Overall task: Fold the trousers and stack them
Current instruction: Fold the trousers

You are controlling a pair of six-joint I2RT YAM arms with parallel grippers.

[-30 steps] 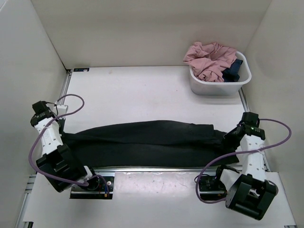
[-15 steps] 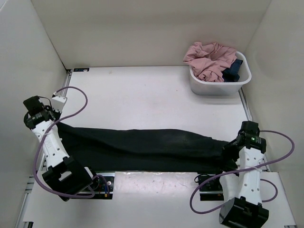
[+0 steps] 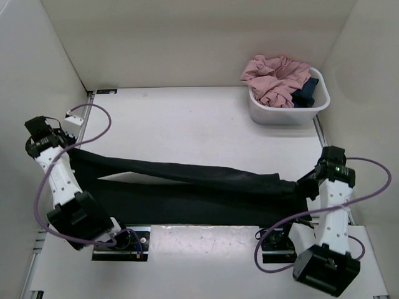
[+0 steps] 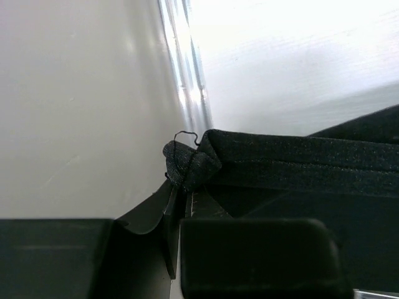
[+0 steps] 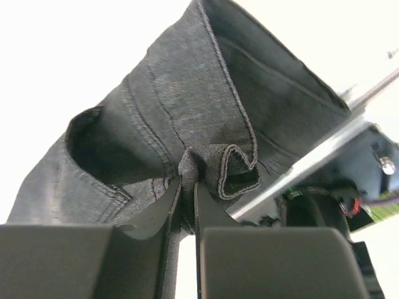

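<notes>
Black soft cloth at the far left, nipped in the left gripper point(image 3: 67, 148): jaws closed hard on a bunched corner of the trousers point(image 3: 199, 190), held up off the table point(image 3: 187, 118) close beside the left wall point(image 3: 37, 75). Seen from the left wrist, a crumpled knot of fabric squeezed between the fingertips, with a stitched band leading straight and taut to the right. Metal side rail point(image 4: 184, 62) just behind.

Further right, one long dark span across the near half of the table, almost from side to side. Upper edge raised at the left and slanting down toward the right. Lower layer flat along the near edge. Narrow wedge of bare tabletop between the two near the left end.

At the right end, the right gripper point(image 3: 307, 187), jaws nearly together and clamped on the other end of the trousers. From the right wrist, a folded seam corner caught between the fingers, with stitched grey-black cloth spreading upward.

Back right corner: a white tub point(image 3: 259, 113) holding a heaped pink garment point(image 3: 274, 75) and a dark blue garment point(image 3: 307, 93), well apart from the trousers.
</notes>
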